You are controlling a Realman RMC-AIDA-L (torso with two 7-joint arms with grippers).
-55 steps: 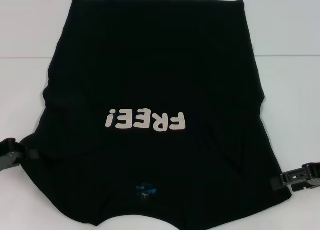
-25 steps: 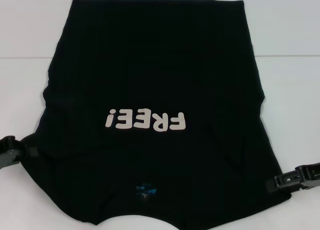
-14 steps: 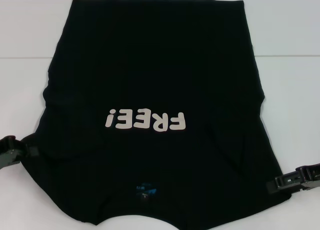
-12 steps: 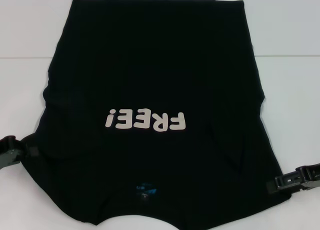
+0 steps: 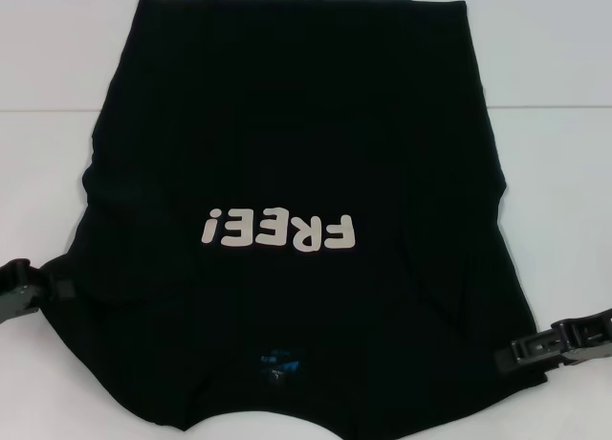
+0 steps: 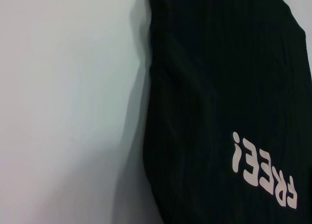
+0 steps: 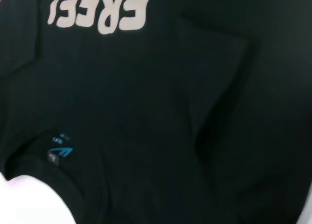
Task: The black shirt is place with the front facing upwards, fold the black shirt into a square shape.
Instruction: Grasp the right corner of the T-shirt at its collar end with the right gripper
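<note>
The black shirt [image 5: 296, 153] lies flat on the white table, front up, with its collar at the near edge. Its off-white "FREE!" lettering [image 5: 279, 231] reads upside down from the head view, and the small blue neck label [image 5: 277, 365] sits near the collar. My left gripper [image 5: 57, 292] is low at the shirt's near left edge. My right gripper [image 5: 507, 358] is low at the shirt's near right edge, reaching onto the cloth. The left wrist view shows the shirt's side [image 6: 219, 87] and lettering [image 6: 263, 173]. The right wrist view shows the lettering [image 7: 100, 9] and label [image 7: 59, 153].
The white table [image 5: 555, 124] shows bare on both sides of the shirt and beyond its far hem. It also shows in the left wrist view [image 6: 63, 107].
My right gripper has moved inward toward the shirt and a little nearer the table's front edge, now reaching its right edge. The left gripper and the shirt have hardly moved.
</note>
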